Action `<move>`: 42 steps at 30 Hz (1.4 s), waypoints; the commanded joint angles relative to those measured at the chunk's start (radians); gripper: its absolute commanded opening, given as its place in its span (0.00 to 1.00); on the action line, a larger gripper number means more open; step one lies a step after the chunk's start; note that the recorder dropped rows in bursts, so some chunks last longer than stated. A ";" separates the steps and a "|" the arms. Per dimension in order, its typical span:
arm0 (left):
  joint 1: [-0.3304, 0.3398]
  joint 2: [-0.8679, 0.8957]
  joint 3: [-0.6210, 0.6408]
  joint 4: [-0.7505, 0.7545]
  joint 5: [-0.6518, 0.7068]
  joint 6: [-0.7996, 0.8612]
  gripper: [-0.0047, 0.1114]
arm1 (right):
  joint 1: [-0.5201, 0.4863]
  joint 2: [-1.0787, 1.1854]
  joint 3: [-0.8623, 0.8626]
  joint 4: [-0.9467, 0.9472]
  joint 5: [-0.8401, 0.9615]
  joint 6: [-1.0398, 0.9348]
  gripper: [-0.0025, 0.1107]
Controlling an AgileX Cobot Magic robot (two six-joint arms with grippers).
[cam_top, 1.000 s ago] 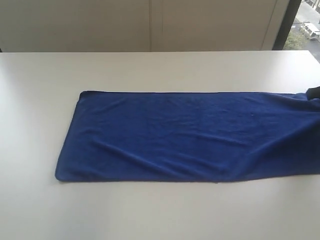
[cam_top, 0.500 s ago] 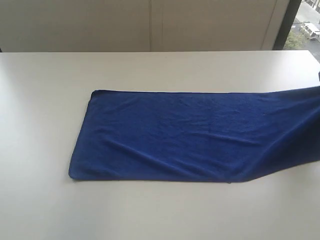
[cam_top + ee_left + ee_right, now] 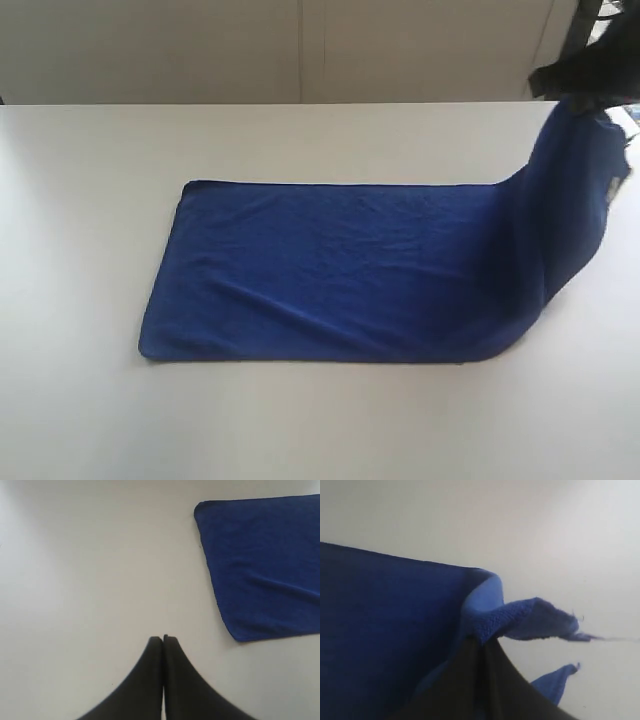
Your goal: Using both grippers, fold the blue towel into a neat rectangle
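Note:
The blue towel (image 3: 340, 270) lies lengthwise on the white table (image 3: 300, 430), its right end lifted up off the surface. My right gripper (image 3: 585, 95) is shut on that raised end near the top right of the exterior view. In the right wrist view the black jaws (image 3: 481, 642) pinch a bunched fold of the towel (image 3: 385, 630), with loose corners hanging past them. My left gripper (image 3: 163, 639) is shut and holds nothing, hovering over bare table a short way from the towel's flat end (image 3: 265, 570). It does not show in the exterior view.
A pale wall (image 3: 300, 50) runs behind the table's far edge. A window strip (image 3: 610, 40) shows at the top right corner.
The towel first slid right along the table. Its right end has now risen from table level up to the top right, held by the right gripper, which has come into view.

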 commanded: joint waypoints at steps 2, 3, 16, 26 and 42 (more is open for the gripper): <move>0.001 -0.005 0.004 -0.004 0.011 0.002 0.04 | 0.140 -0.011 -0.037 0.007 0.007 0.021 0.02; 0.001 -0.005 0.004 -0.004 0.011 0.002 0.04 | 0.167 -0.011 -0.045 0.007 0.007 0.023 0.02; 0.001 -0.005 0.004 -0.004 0.011 0.002 0.04 | 0.454 0.051 -0.077 0.007 -0.006 0.042 0.02; 0.001 -0.005 0.004 -0.004 0.011 0.002 0.04 | 0.659 0.281 -0.258 0.007 0.003 0.042 0.02; 0.001 -0.005 0.004 -0.004 0.011 0.002 0.04 | 0.674 0.293 -0.384 -0.046 0.100 0.096 0.02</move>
